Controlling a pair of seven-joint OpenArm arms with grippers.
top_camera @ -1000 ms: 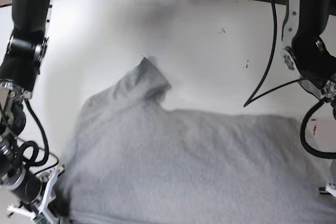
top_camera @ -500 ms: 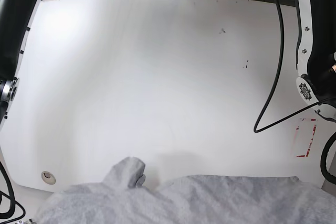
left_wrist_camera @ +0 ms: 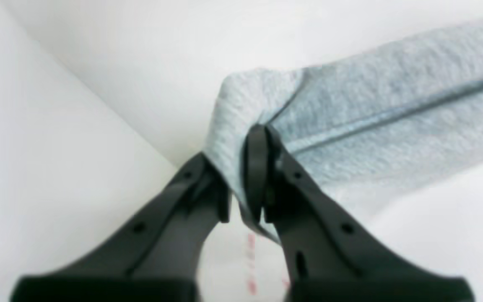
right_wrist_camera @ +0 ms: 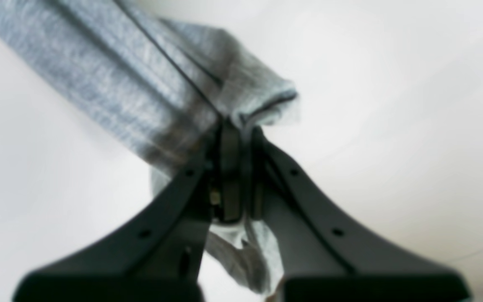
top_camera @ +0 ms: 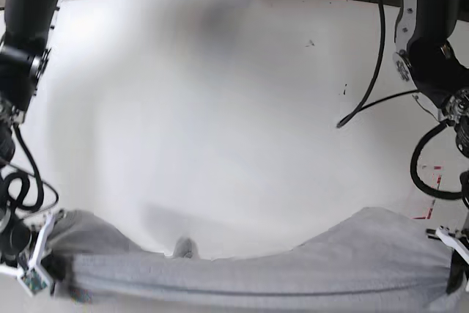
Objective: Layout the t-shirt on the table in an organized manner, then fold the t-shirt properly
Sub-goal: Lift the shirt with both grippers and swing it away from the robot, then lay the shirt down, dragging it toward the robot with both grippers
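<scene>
Now both pairs of fingers pinch only thin hem corners of the t-shirt (top_camera: 249, 280): left gripper (left_wrist_camera: 245, 176), right gripper (right_wrist_camera: 235, 167). It hangs stretched over the near edge of the table (top_camera: 220, 93); a corner may slip out, so the cloth would drop crooked.

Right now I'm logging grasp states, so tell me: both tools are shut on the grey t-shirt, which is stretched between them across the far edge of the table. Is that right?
Not quite. The left tool and right tool are both shut on the t-shirt, but the base view shows it stretched along the near edge of the table, not the far one.
</scene>
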